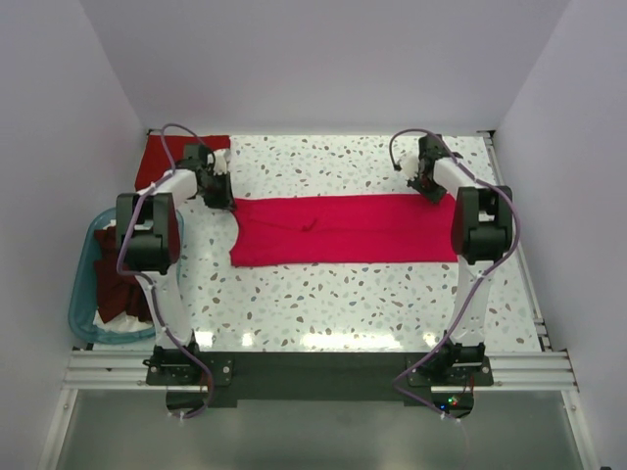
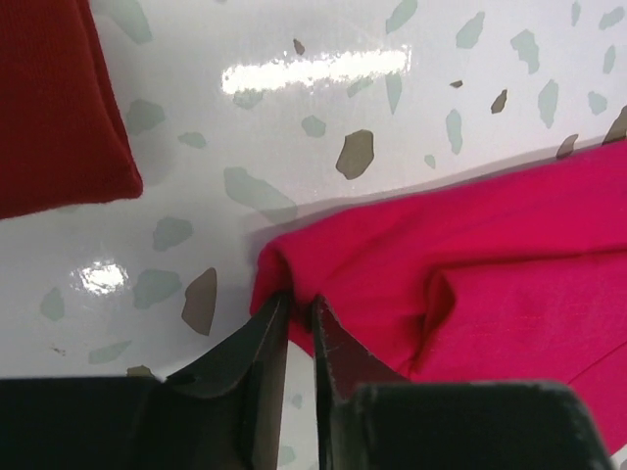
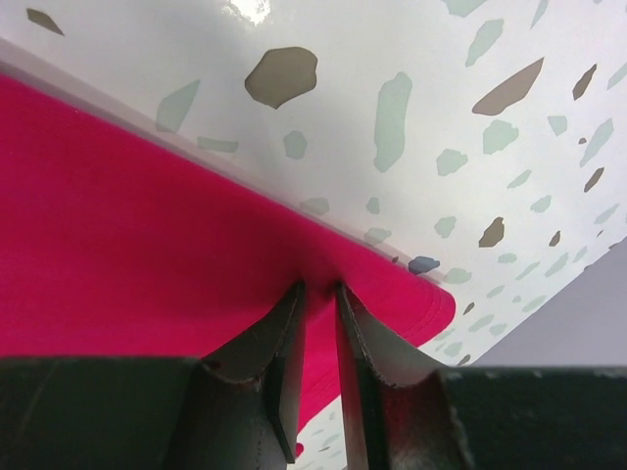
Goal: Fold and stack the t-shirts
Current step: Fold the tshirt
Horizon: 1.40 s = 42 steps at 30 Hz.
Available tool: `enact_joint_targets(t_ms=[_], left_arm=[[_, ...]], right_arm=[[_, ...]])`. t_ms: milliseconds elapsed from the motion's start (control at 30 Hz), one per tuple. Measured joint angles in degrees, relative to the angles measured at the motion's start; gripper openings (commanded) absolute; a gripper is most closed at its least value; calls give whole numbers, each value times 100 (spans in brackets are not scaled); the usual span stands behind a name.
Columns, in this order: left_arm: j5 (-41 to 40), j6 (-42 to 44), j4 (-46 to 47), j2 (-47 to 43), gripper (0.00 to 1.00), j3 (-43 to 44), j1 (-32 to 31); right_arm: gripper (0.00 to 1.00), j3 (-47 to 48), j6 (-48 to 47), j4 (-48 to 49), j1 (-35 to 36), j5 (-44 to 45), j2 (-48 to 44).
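Table: t-shirt pinched by left pincer, right pincer.

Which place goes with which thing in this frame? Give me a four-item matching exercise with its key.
Things:
1. crimson-pink t-shirt
2. dark red t-shirt
3. maroon garments
4. right claw

Places:
a. inside the blue plastic tub
b. pinching the bright shirt's far right corner
c. lying at the far left corner of the table
d. stretched across the middle of the table

Pairs: 1-d, 2-c, 3-a, 4-b
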Motion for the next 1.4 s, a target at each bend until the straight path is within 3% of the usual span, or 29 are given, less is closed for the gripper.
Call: enact_joint_targets(t_ms=[233, 367, 633, 767, 967, 1167, 1400], left_arm=[[131, 146, -4, -28, 32, 234, 11], [4, 501, -63, -590, 38, 81, -146], [-116, 885, -181, -2015, 35, -728, -1856], [-87, 863, -354, -1829, 29, -1145, -2470], [-350, 831, -697, -1071, 28, -1176, -2551], [-540, 918, -1064, -428, 27, -356, -2306], [-1051, 1534, -1311, 1252, 38, 2354, -1694]], right_arm=[[32, 170, 61, -299, -125, -372, -2], [37, 247, 74, -529, -168, -592, -15], [38, 669, -7, -1222, -175, -931, -105], [36, 837, -216, -1467, -238, -992, -181], [34, 868, -509, -1768, -374, -994, -186], [33, 839, -765, -1915, -426, -999, -190], [33, 315, -1150, -2037, -470, -1185, -350]])
